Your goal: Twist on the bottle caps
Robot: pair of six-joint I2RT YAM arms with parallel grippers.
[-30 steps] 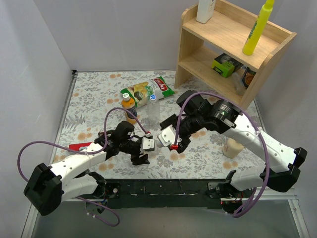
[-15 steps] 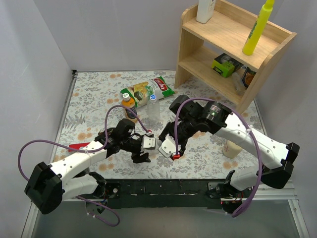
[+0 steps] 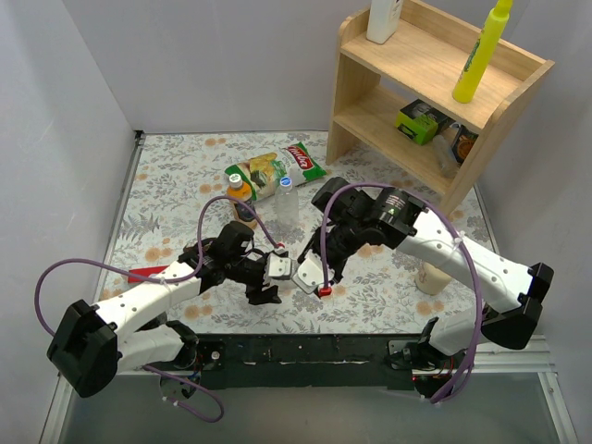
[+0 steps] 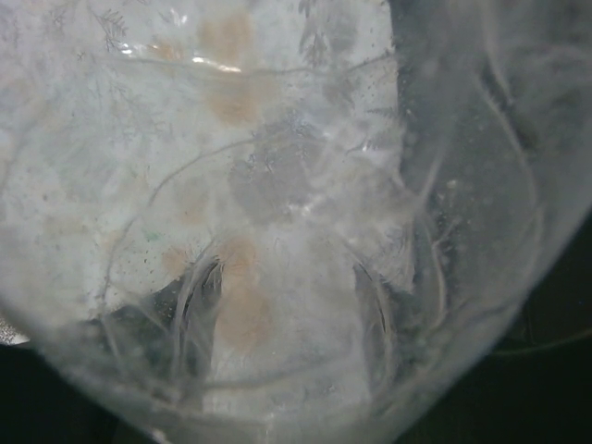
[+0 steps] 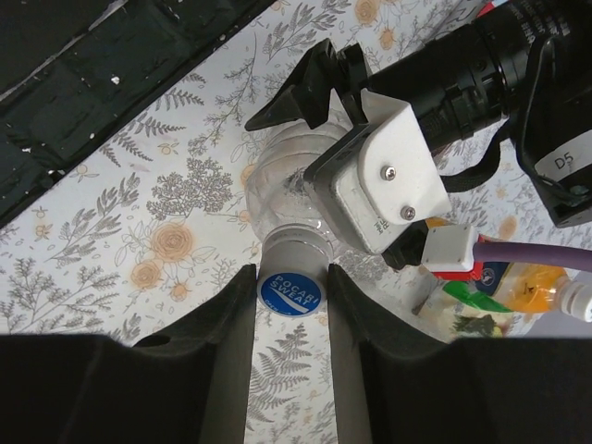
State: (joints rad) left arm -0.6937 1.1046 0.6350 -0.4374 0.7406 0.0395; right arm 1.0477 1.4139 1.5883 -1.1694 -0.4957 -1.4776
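Note:
A clear bottle (image 5: 282, 171) is tilted mouth up above the table, and my left gripper (image 3: 268, 276) is shut on its body. It fills the left wrist view as a clear bottle wall (image 4: 277, 185), my fingers (image 4: 199, 305) showing dimly through it. A blue bottle cap (image 5: 289, 291) with white lettering sits on its neck. My right gripper (image 5: 289, 277) is shut on that cap, one black pad against each side. A second clear bottle (image 3: 287, 208) stands upright behind with a blue cap (image 3: 286, 182). Left of it is an orange bottle (image 3: 240, 202) with a whitish-green cap (image 3: 235, 178).
A wooden shelf (image 3: 435, 88) stands at the back right, holding a tall yellow bottle (image 3: 481, 51) and a white bottle (image 3: 383, 18). A snack bag (image 3: 277, 165) lies behind the bottles. A cream pump bottle (image 3: 432, 276) stands partly under my right arm. A red object (image 3: 148, 273) lies at the left.
My right gripper has moved left and down to the mouth of the held bottle, and its jaws have closed onto the blue cap. The left arm has held still.

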